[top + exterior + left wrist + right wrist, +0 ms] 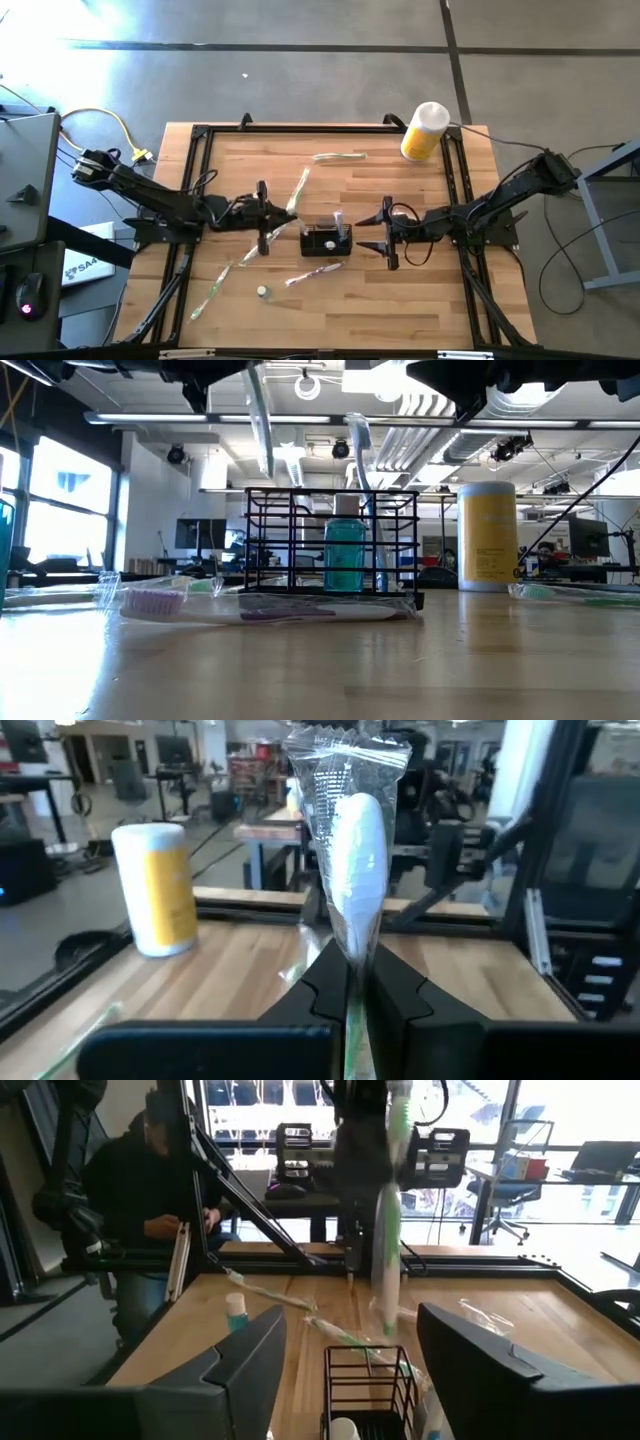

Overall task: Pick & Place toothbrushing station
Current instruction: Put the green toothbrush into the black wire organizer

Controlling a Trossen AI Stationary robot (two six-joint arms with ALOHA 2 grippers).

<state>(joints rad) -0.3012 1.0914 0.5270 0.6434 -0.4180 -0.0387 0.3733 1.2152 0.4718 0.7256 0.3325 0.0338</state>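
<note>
The black wire organiser box [326,241] stands on the table's middle; in the low view [335,540] a teal bottle [345,552] and a wrapped toothbrush [360,445] stand in it. My left gripper [280,213], left of the box, is shut on a clear-wrapped toothbrush [299,187], whose white head shows in the left wrist view [357,845]. My right gripper [372,233] is open and empty just right of the box; its wrist view shows the box [368,1390] between and beyond the fingers. My left gripper pinches the wrapped toothbrush between its two fingers [400,1000], on the wrapped shaft below the head [352,955]. The toothbrush is lifted clear of the table and slants up past the fingertips, head end uppermost.
A yellow bottle with a white cap [424,131] stands at the far right. Wrapped toothbrushes lie at the far middle [340,157], near left [213,291] and in front of the box [316,272]. A small bottle [262,292] stands near them. A person [150,1170] sits beyond the table.
</note>
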